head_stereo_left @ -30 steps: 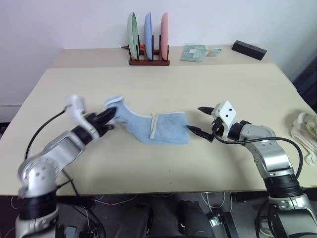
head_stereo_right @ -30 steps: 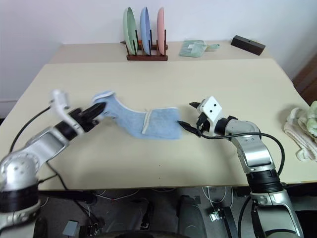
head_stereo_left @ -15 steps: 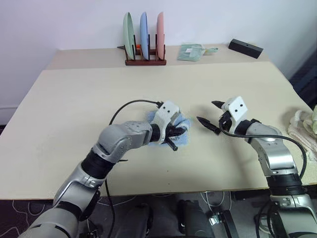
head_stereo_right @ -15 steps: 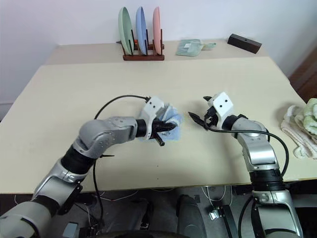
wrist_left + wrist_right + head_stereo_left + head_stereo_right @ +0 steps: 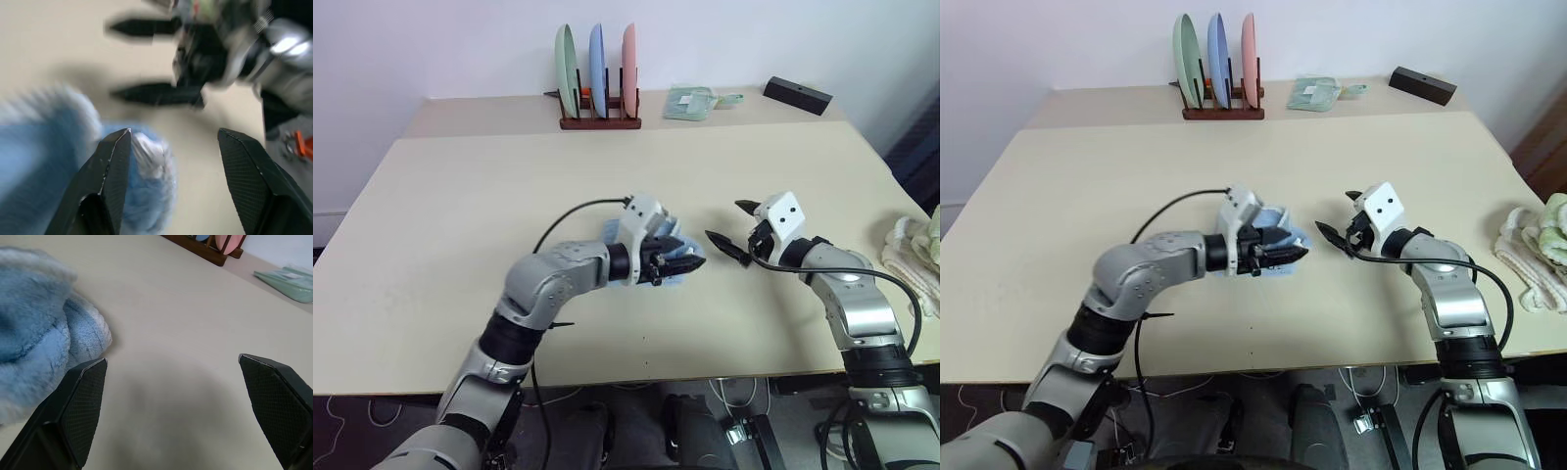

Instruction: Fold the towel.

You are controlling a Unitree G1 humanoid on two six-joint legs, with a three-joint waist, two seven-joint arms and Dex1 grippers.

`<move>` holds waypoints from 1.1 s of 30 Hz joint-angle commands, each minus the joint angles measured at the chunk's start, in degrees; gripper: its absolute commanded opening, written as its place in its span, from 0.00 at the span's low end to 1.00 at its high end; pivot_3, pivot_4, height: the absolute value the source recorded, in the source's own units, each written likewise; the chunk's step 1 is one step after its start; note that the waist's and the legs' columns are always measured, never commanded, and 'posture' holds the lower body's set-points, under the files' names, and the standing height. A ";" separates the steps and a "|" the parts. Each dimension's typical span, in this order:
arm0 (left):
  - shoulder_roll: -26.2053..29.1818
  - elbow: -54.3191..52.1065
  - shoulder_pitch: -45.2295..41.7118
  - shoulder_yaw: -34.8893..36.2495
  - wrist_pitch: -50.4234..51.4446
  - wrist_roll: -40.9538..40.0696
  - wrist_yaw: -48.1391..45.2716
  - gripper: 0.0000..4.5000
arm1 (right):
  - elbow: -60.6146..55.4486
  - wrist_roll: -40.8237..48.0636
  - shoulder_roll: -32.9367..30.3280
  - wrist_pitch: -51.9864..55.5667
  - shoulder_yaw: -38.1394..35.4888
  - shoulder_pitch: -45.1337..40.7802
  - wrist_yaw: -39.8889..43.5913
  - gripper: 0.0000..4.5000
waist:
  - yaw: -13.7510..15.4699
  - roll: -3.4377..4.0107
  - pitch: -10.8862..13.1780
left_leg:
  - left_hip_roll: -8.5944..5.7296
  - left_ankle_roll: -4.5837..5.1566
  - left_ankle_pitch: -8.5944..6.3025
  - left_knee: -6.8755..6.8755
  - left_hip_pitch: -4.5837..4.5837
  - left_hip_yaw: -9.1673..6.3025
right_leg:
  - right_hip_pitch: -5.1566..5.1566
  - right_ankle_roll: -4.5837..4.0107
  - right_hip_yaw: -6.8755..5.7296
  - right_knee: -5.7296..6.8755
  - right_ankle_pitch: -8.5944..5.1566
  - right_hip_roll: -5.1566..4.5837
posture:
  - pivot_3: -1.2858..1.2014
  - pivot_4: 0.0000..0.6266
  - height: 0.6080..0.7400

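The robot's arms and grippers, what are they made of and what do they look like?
Both arms are rounded silver-grey shells with black joints, and a loose black cable loops along each. Each wrist carries a white angular block. The left gripper and right gripper each have two tapered black fingers with cross-hatched pads.

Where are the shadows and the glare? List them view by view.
Right wrist view: a soft dark shadow on the table between the right gripper's open fingers, beside the towel. Left wrist view: a bright highlight on the right arm. Eye views: even light, faint shadow under the left arm.
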 commanded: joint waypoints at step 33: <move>1.40 10.76 11.00 3.42 -22.34 22.13 0.83 0.00 | -11.42 -2.99 2.30 13.36 11.05 1.10 -1.99 0.00 | 0.22 -0.02 -0.01 | -0.05 0.03 -0.01 0.06 -0.03 -0.04 | 0.00 0.01 -0.06 0.03 0.01 -0.01 | 0.52 0.24 1.00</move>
